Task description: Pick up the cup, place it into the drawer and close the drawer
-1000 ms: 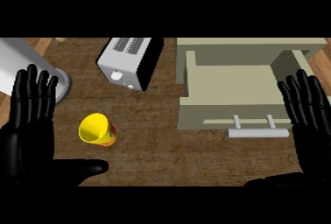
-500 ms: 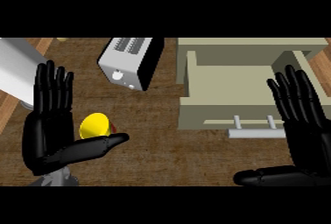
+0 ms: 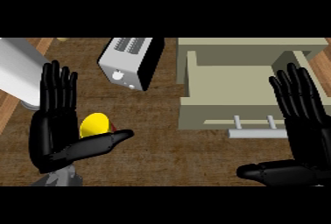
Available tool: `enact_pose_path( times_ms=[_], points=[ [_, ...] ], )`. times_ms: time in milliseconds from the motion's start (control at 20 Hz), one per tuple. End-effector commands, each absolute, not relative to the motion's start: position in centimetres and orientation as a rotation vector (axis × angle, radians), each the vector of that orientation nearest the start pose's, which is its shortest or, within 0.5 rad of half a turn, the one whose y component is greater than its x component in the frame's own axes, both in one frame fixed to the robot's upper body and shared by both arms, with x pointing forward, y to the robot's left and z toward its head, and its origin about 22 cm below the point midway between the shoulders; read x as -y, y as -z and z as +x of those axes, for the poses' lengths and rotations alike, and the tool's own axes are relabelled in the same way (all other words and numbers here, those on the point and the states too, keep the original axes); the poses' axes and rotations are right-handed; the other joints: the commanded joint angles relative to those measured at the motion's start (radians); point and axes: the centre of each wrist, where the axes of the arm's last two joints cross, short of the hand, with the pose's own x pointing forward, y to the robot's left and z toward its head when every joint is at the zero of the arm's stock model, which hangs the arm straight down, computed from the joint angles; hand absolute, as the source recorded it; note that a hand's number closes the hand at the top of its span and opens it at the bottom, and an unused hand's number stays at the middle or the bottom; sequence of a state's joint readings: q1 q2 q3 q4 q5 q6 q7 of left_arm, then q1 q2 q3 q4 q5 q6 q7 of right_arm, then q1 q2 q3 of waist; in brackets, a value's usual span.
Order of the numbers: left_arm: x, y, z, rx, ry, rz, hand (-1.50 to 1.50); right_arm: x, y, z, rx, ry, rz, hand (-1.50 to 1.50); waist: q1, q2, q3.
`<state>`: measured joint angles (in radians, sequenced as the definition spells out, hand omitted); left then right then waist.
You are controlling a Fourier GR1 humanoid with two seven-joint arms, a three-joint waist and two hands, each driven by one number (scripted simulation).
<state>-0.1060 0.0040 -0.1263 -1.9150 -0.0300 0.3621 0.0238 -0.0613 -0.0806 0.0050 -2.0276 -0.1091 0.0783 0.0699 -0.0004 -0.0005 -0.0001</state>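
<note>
Counting: two robot hands, one cup, one drawer, one toaster, one handle.
Cup: yellow cup (image 3: 95, 125) stands upright at lower left on the brown worktop (image 3: 168, 148), partly behind the left thumb.
Left robot hand (image 3: 55, 127): open, fingers straight up, thumb out right, just beside the cup.
Right robot hand (image 3: 304, 131): open, fingers up, lower right.
Drawer (image 3: 223, 114): pulled open, upper right, handle (image 3: 255, 132) at its lower edge.
Toaster (image 3: 129, 61): top centre.
</note>
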Motion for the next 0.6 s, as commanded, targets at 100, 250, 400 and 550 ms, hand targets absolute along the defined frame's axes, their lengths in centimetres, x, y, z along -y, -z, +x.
enact_pose_path(
  times_ms=[100,250,400,550],
  points=[
    [-19.2,-10.0,25.4,1.944,-0.244,0.121,-1.50,22.3,-14.2,23.1,2.022,-0.116,0.131,-1.50,0.000,0.000,0.000],
    [-19.1,-8.9,23.4,1.914,-0.257,0.130,-1.50,23.6,-12.1,22.2,1.999,-0.115,0.120,-1.50,0.000,0.000,0.000],
    [-18.1,-8.0,24.0,1.892,-0.265,0.141,-1.50,24.1,-14.4,23.6,2.003,-0.088,0.141,-1.50,0.001,0.000,0.000],
    [-20.6,-7.0,23.6,1.862,-0.276,0.169,-1.50,23.9,-13.2,23.0,2.018,-0.128,0.143,-1.50,0.001,0.000,0.000]
  ],
)
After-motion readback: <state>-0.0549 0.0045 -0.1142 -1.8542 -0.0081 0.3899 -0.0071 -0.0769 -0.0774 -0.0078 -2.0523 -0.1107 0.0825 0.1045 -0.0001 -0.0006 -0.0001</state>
